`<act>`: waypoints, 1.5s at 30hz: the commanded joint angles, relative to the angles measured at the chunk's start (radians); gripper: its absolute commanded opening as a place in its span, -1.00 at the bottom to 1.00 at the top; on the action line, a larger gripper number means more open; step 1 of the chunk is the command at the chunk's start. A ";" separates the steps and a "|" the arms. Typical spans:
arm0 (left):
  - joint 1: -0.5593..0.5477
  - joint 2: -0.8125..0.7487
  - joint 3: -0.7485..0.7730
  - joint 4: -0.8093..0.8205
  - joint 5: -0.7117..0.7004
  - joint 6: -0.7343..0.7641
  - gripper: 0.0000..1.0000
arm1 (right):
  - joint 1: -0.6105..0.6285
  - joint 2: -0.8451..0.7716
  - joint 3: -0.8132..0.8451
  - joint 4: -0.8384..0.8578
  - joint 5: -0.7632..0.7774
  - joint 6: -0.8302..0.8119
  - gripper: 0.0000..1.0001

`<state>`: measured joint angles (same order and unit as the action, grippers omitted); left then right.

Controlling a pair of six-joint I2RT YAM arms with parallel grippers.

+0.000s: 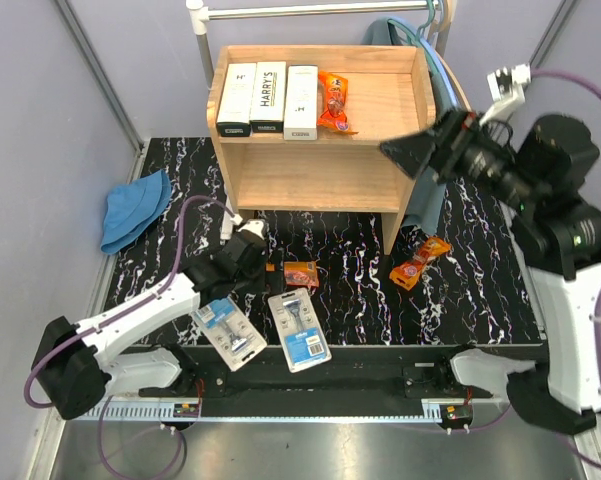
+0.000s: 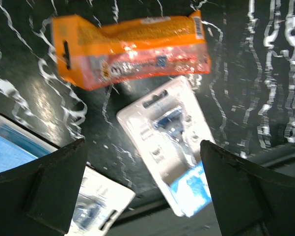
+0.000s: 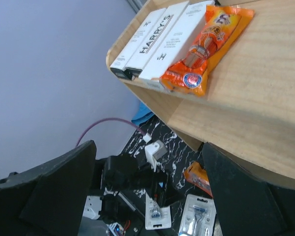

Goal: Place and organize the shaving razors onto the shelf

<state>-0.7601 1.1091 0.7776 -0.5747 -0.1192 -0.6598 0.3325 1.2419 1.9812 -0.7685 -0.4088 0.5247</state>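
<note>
Already three boxes [image 1: 267,98] and a pouch [image 1: 332,100] are lying side by side on the top tier of the shelf [image 1: 410,95], grouped by kind. Left hand [image 2: 147,186] is hovering spread above another pouch [image 2: 132,49] and a card [image 2: 169,142] in front of the shelf, probably to pick one. Right hand [image 3: 149,191] is hanging spread beside the shelf.

I see three Harry's boxes [image 1: 268,98] side by side on the shelf's [image 1: 370,95] top tier, first pouch [image 1: 332,102] just right of them. On the table [image 1: 460,290]: left blister card [image 1: 228,333] and right blister card [image 1: 299,330] lower centre, second pouch [image 1: 301,273] just above them, third pouch [image 1: 420,261] off right, hat [image 1: 135,208] far left.
</note>
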 commanded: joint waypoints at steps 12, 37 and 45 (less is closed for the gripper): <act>-0.189 0.296 0.184 0.128 -0.163 0.428 0.98 | -0.004 -0.398 -0.582 0.115 0.027 0.127 0.99; -0.199 0.782 0.408 0.104 -0.275 0.473 -0.21 | -0.004 -0.614 -0.772 0.061 -0.018 0.192 0.99; -0.199 0.753 0.394 0.092 -0.270 0.444 -1.00 | -0.004 -0.634 -0.794 0.058 -0.015 0.195 0.99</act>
<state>-0.9604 1.8626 1.1873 -0.4538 -0.4347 -0.1761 0.3325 0.6212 1.1954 -0.7238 -0.4103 0.7136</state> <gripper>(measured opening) 0.012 0.994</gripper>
